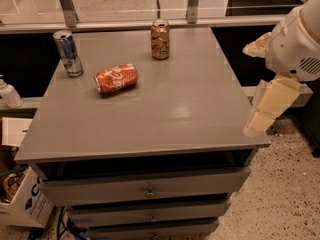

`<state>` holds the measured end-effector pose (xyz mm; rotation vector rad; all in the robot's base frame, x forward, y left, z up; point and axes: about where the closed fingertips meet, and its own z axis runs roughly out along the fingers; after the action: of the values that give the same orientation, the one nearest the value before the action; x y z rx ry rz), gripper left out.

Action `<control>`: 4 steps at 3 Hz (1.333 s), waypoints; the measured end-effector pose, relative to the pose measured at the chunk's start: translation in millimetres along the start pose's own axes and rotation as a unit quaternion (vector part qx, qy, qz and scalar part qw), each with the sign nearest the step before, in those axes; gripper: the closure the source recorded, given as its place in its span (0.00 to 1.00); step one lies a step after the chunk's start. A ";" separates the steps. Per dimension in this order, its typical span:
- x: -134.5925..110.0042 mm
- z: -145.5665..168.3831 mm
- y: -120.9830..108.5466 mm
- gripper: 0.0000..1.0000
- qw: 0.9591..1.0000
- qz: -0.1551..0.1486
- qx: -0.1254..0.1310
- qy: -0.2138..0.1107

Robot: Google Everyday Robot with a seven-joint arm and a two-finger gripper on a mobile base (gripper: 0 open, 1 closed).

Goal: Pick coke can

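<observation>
Observed state, single camera view.

1. The gripper (256, 125) hangs at the right of the view, just off the right front corner of the counter (175, 115). Its cream-coloured tip points down and toward that corner. The white arm housing sits above it at the frame's right edge.
2. Whether the gripper is parted or closed cannot be told from this angle. It is in contact with none of the three cans.
3. The coke can (116, 78) lies on its side on the left rear part of the counter, with the white lettering facing up. Its long axis runs roughly left to right, the right end sitting slightly further back. It is well apart from the gripper.
4. A slim silver-and-blue can (68, 53) stands upright near the rear left corner, to the left of the coke can and not touching it.
5. A brown-gold can (160, 39) stands upright near the rear edge, behind and to the right of the coke can, also apart from it.
6. Below the counter top, stacked drawers (147, 185) show on the front face.
7. A cardboard box (22, 204) sits on the floor at the lower left.
</observation>
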<state>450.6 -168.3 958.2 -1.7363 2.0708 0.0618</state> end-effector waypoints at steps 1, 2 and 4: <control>-26.5 21.4 -3.2 0.00 0.998 -0.023 -0.008 -0.050; -47.3 40.2 -18.4 0.00 0.995 -0.043 -0.008 -0.089; -80.9 80.7 -52.5 0.00 0.986 -0.080 -0.021 -0.146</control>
<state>534.1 -79.7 926.4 -1.7922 1.7268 0.2959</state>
